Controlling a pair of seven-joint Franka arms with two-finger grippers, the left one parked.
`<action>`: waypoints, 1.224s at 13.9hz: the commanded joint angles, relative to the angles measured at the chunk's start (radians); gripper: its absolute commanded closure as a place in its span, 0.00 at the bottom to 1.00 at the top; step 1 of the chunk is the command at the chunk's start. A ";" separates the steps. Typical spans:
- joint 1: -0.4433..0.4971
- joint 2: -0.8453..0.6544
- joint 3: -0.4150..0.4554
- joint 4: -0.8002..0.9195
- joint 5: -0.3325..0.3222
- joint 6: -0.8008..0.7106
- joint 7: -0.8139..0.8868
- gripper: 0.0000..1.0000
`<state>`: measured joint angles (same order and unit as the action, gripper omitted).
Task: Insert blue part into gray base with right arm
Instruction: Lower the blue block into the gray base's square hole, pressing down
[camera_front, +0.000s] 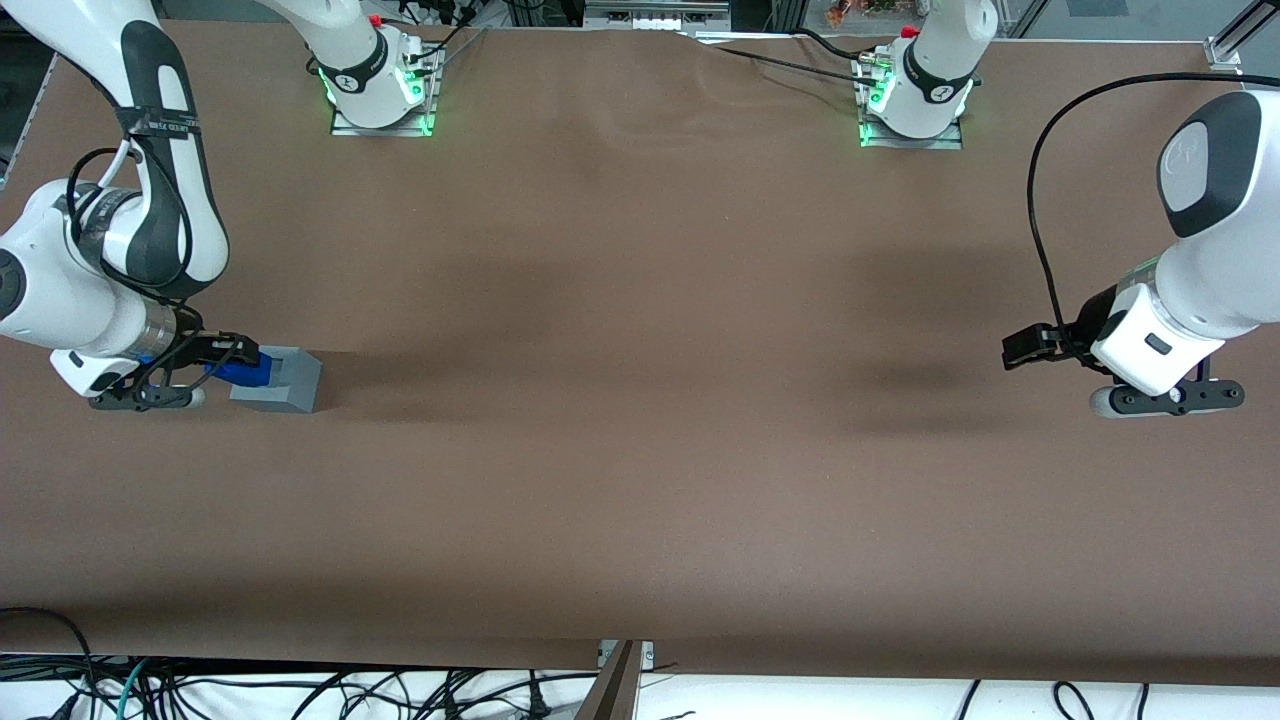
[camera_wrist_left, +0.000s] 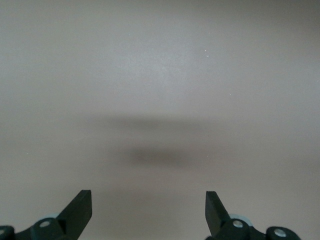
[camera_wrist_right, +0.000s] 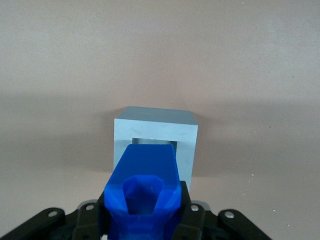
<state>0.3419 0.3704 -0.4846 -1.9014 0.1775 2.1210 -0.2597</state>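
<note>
- Blue plastic is clamped in the gripper (camera_front: 225, 368): the blue part (camera_wrist_right: 142, 192) sits between the two black fingers (camera_wrist_right: 187, 220), which close on its sides, and it is carried clear of the counter (camera_front: 640, 480).
- Step in hand, as I judge it: alignment just ahead of insertion. The part is picked up and brought to the gray base (camera_wrist_right: 155, 145), but not yet seated in it.
- From the right wrist view, the leading end of the part overlaps the near rim of the square recess (camera_wrist_right: 152, 142); only a strip of the opening shows past it. Whether the tip has entered the recess or only hovers at its mouth I cannot tell.
- From the front view, the base (camera_front: 280, 380) rests on the counter at the working arm's end, with the part (camera_front: 240, 372) touching or just beside its edge, and the right arm (camera_front: 100, 270) bent low over both.
- Next move, I judge, calls for squaring the part with the recess walls and pushing along its own axis, slowly. A small twist or offset would catch a corner on the rim.
- Risk: the base is loose on the counter with nothing bracing it, so a skewed push may slide or tip it rather than seat the part.
- Room: brown counter lies bare around the base, with nothing else near it. The counter's side edge at the working arm's end is several base-widths away, so a shove that way has ample margin.
</note>
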 joint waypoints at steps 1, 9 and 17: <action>-0.003 -0.013 0.000 -0.016 -0.016 0.016 0.017 1.00; -0.003 -0.027 -0.002 -0.079 -0.016 0.076 0.017 1.00; 0.002 -0.025 -0.002 -0.085 -0.016 0.089 0.031 1.00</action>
<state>0.3391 0.3731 -0.4856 -1.9614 0.1774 2.1939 -0.2483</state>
